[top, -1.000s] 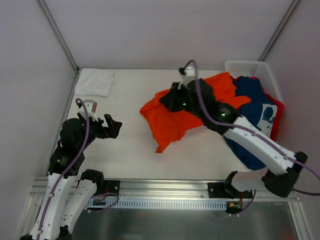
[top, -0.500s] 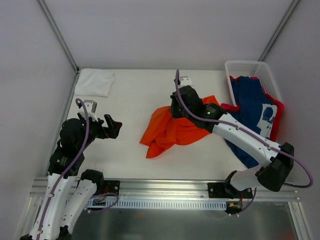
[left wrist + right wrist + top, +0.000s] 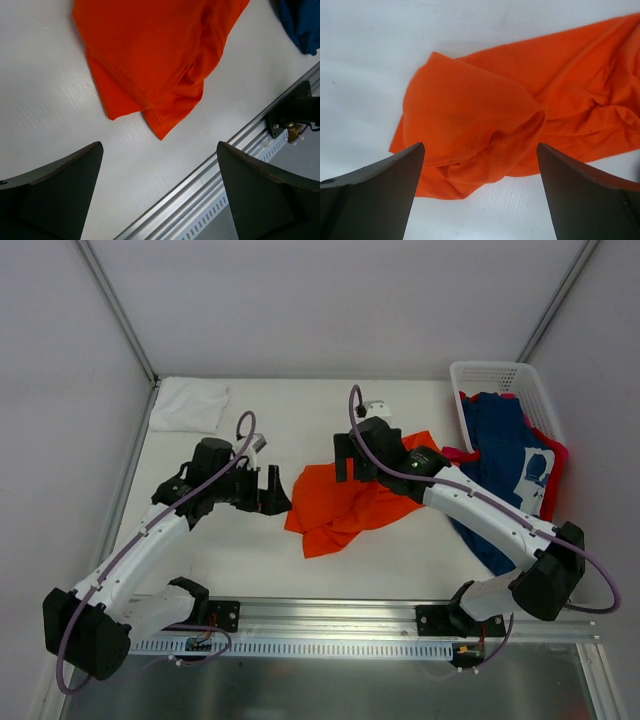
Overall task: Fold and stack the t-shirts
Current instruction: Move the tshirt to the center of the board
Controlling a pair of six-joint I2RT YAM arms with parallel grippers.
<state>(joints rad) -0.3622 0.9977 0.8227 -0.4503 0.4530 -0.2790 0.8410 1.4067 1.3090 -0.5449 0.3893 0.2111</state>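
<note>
White worktop [image 3: 300, 410], pale walls on three sides. Orange shirt [image 3: 345, 505]: crumpled heap at centre, slightly toward 3 o'clock, layers doubled over, one hem corner pointing to 7 o'clock. Handling, as judged: light, limp, not fragile. It will sag and drag rather than hold shape, and a pinch in the middle would gather several layers. Best taken at a single-layer edge or corner, such as the 7 o'clock hem corner or the 9 o'clock edge. Left tool [image 3: 272, 490]: jaws wide apart, empty, just beside the shirt's 9 o'clock edge. Right tool [image 3: 345, 455]: jaws wide apart, empty, over the shirt's 12 o'clock edge. White shirt [image 3: 188, 405]: folded, 10 o'clock corner. Navy shirt [image 3: 505, 455]: spilling from basket [image 3: 490, 372] at 2 o'clock. Changes since a second ago: right tool opened and let go of the orange shirt; left arm swung in from the 9 o'clock edge.
</note>
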